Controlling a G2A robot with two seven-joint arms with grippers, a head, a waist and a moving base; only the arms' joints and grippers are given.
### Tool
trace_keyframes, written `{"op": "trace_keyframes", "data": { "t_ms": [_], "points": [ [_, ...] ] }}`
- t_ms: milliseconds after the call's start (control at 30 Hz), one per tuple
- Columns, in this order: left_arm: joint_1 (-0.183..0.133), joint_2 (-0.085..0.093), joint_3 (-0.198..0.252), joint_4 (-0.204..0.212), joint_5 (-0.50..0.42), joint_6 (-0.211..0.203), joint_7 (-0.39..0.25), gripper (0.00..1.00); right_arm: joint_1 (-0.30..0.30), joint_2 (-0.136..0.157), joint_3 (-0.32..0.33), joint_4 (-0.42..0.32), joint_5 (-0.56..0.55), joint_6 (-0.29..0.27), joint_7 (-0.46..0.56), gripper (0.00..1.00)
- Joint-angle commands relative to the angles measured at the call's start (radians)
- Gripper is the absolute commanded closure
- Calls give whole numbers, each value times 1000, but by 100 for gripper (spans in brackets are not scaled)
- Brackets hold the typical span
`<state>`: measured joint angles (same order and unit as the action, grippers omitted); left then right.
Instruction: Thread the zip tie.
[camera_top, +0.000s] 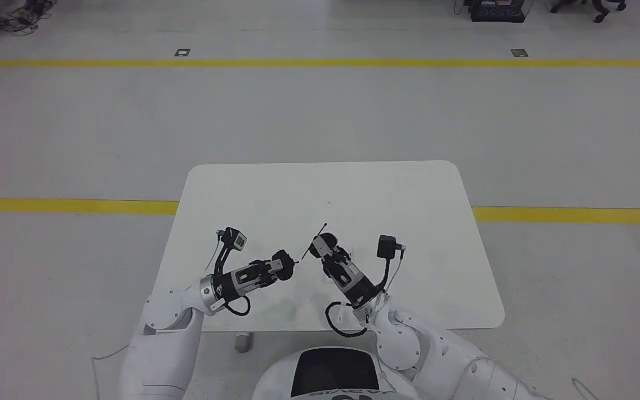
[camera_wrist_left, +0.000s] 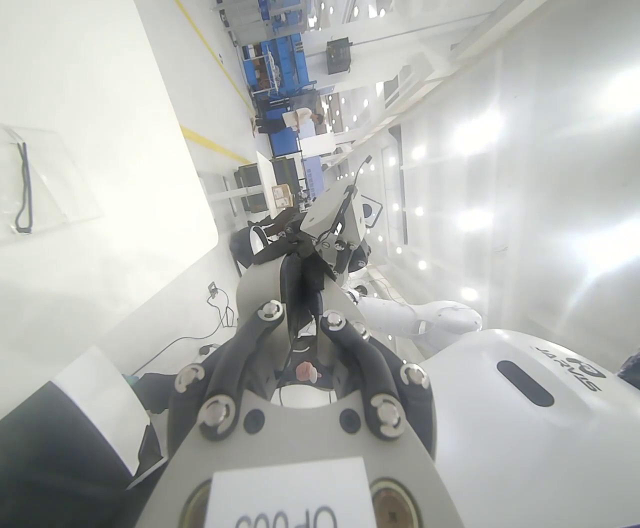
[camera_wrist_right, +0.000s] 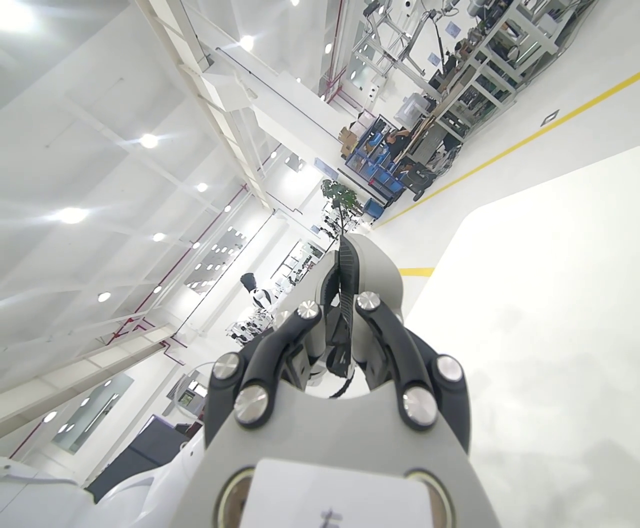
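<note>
Right gripper (camera_wrist_right: 345, 252) clamps the ridged black zip tie (camera_wrist_right: 346, 285) above the white table (camera_top: 300, 190). Left gripper (camera_wrist_left: 300, 265), tip nearly meeting it, is pinched shut on a separate dark piece.

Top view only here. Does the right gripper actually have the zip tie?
Observer: Yes, the right gripper is shut on the zip tie; its ribbed strap runs between the fingers and pokes past them.
Operator: Left one?
Observer: The left gripper is shut too, on a dark strap, apparently not the same zip tie.
Operator: Anything on the table?
Observer: A clear bag holding a black strip lies on the table.
</note>
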<state>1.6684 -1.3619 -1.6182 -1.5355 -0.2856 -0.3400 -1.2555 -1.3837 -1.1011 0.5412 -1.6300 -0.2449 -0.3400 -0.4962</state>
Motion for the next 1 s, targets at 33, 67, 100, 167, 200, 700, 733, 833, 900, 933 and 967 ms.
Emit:
{"op": "trace_keyframes", "data": {
  "t_ms": [33,67,100,167,200,700,733,833,900,933,967],
  "points": [
    [0,0,0,0,0,0,0,100,-7,-1,6,-3,-3,0,5,100],
    [0,0,0,0,0,0,0,100,-9,-2,8,-4,-5,0,6,100],
    [0,0,0,0,0,0,0,100,-12,-2,9,-5,-7,0,7,100],
    [0,0,0,0,0,0,0,100,-16,-3,12,-8,-9,0,8,100],
    [0,0,0,0,0,0,0,100,-18,-3,13,-9,-10,0,9,100],
    [0,0,0,0,0,0,0,100,-47,1,23,-24,-11,0,0,100],
    [0,0,0,0,0,0,0,100,-48,2,23,-26,-10,0,0,100],
    [0,0,0,0,0,0,0,100,-48,3,23,-29,-8,0,6,100],
    [0,0,0,0,0,0,0,100,-48,3,23,-29,-8,0,6,100],
    [0,0,0,0,0,0,0,100,-48,3,23,-29,-8,0,6,100],
    [0,0,0,0,0,0,0,100,-48,3,23,-29,-8,0,6,100]
  ]
}}
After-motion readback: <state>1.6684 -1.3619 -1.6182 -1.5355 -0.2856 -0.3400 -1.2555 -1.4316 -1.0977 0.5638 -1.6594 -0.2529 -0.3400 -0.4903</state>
